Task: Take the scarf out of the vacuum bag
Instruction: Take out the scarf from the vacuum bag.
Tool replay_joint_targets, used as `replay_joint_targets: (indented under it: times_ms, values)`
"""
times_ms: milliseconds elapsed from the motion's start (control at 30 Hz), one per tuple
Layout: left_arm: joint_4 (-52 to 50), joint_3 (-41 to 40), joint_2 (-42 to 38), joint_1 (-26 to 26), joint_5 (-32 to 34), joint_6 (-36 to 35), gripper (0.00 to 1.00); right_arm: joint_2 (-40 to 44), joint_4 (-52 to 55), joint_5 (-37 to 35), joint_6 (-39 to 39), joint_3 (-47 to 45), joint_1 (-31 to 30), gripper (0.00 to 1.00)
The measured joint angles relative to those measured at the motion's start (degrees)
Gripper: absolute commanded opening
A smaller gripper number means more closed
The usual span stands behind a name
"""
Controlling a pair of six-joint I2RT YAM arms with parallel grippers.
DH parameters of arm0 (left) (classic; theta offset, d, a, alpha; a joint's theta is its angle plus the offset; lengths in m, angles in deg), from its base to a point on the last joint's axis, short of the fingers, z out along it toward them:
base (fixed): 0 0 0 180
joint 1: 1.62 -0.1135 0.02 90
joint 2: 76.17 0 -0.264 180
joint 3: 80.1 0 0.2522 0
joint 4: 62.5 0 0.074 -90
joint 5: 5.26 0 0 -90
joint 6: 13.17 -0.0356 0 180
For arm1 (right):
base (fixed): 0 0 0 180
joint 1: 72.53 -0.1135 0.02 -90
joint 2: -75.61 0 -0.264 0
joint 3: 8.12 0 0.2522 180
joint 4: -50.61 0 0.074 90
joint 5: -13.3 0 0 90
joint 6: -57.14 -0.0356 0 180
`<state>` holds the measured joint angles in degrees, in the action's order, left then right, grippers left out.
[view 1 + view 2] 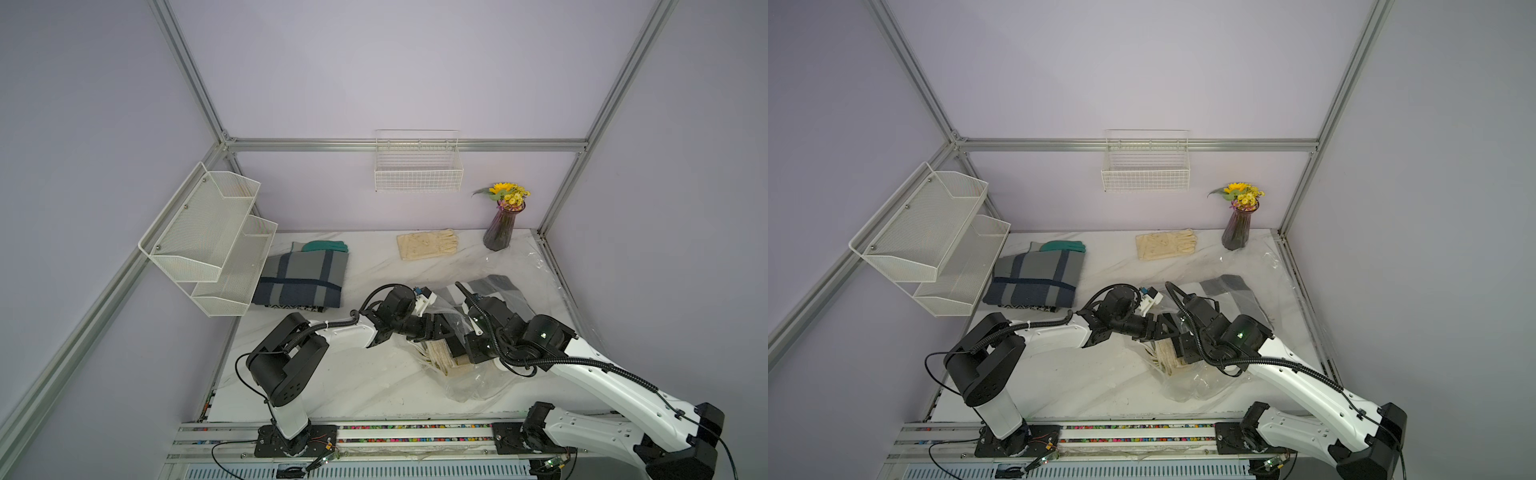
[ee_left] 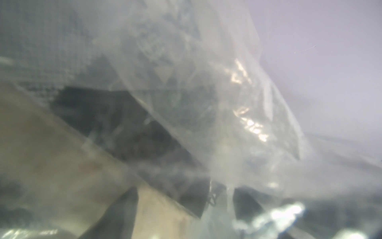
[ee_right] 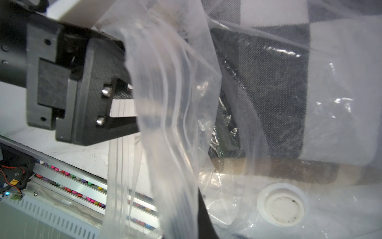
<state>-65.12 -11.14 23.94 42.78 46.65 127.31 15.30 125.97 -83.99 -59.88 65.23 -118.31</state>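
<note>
While your right claw (image 1: 456, 348) pinches the crinkly clear plastic vacuum bag (image 1: 478, 386) at its mouth, your left claw (image 1: 446, 330), jaws apart, pokes inside. The checked grey-and-beige fringed scarf (image 1: 438, 359) lies in there, lengthwise dead ahead, fringe nearest!

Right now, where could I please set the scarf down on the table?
Bare: front left, between the left arm's base and the bag; and back middle, between the plaid cloth and the cream gloves. Crowded: the right side, where the bag spreads from near the vase to the front.
</note>
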Motion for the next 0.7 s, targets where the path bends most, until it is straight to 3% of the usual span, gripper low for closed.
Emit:
replay_joint_targets:
  times_ms: [700]
  values:
    - [-0.11,2.14,3.65,0.81,0.28,-0.09,0.62,0.00,0.11,-0.79,-0.02,0.00,0.00,0.08]
